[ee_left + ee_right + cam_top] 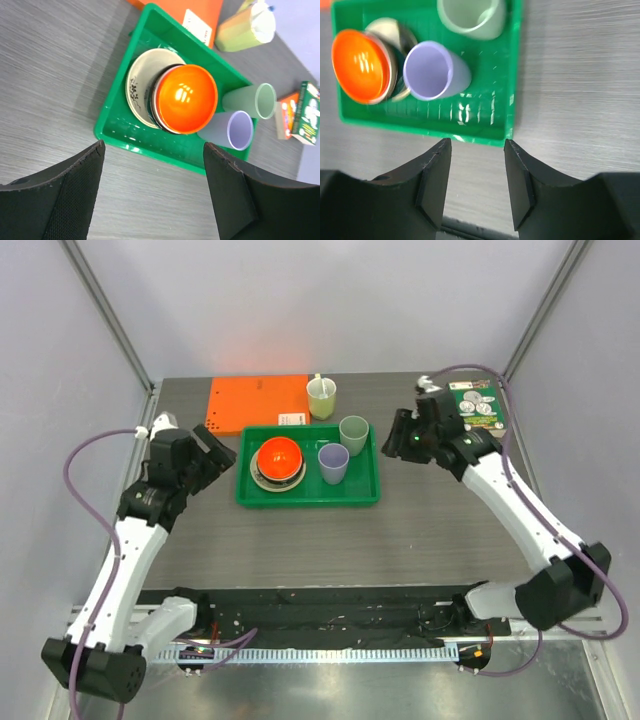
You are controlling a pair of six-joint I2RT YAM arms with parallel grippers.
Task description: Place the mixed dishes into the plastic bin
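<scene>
The green plastic bin (pixel 308 498) lies mid-table. In its left half an orange-red bowl (pixel 279 453) tops a stack on a cream plate (pixel 139 82) with dark motifs. A lavender cup (pixel 333 462) and a pale sage-green cup (pixel 354 434) stand in the right half. My left gripper (pixel 218 455) hovers just left of the bin, open and empty, with its fingers wide apart in the left wrist view (pixel 154 147). On the other side my right gripper (pixel 400 440) hangs off the bin's right edge, open with nothing between its fingers (pixel 477 143).
A flat orange board (pixel 258 400) lies behind the bin at the back left. A yellow-green cup with a spoon (pixel 321 397) stands beside it. A green printed box (pixel 477 405) sits at the back right, behind my right arm.
</scene>
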